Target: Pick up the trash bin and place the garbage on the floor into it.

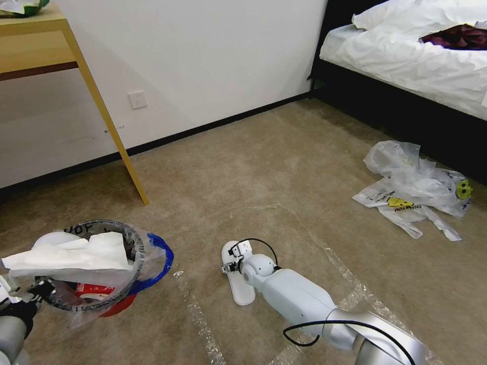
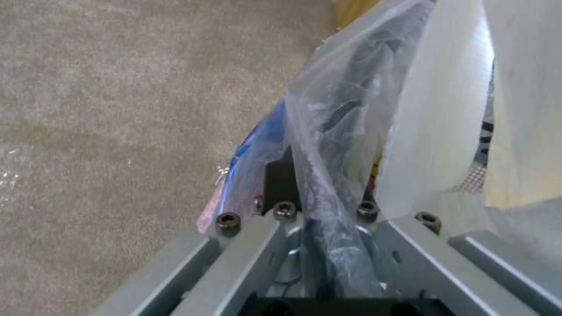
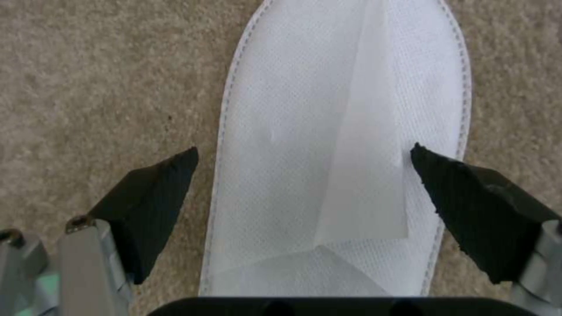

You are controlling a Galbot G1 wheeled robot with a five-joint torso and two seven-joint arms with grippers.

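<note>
The trash bin (image 1: 109, 284), a small dark mesh basket with a clear liner printed in blue and red, hangs low at the robot's left, its rim clamped between the fingers of the left gripper (image 1: 38, 294); the left wrist view shows the liner and bin wall pinched tight in the closed pincer. White paper (image 1: 71, 258) and a red wrapper (image 1: 94, 291) already sit inside, the paper riding above the rim.

At centre, the right gripper (image 3: 304, 184) hovers over a white slipper (image 3: 340, 131) lying flat on the beige carpet (image 1: 264, 167). Its black fingers (image 3: 158, 193) stand spread, one outside the slipper's stitched edge over bare carpet, the other over the opposite edge. Nothing is gripped yet.

Well apart to the right, near the dark bed base (image 1: 406, 116), a heap of clear plastic bags (image 1: 416, 187) waits on the floor.

The risks appear plain. The slipper is thin and limp, so fingers closing on it may drag the fabric across the pile or pinch only its loose upper strap, letting it flop or slip free on the lift. The bin already looks nearly full, and another bulky piece could push the paper overboard. A grip on the rim alone could also let the bin tilt under added load.
</note>
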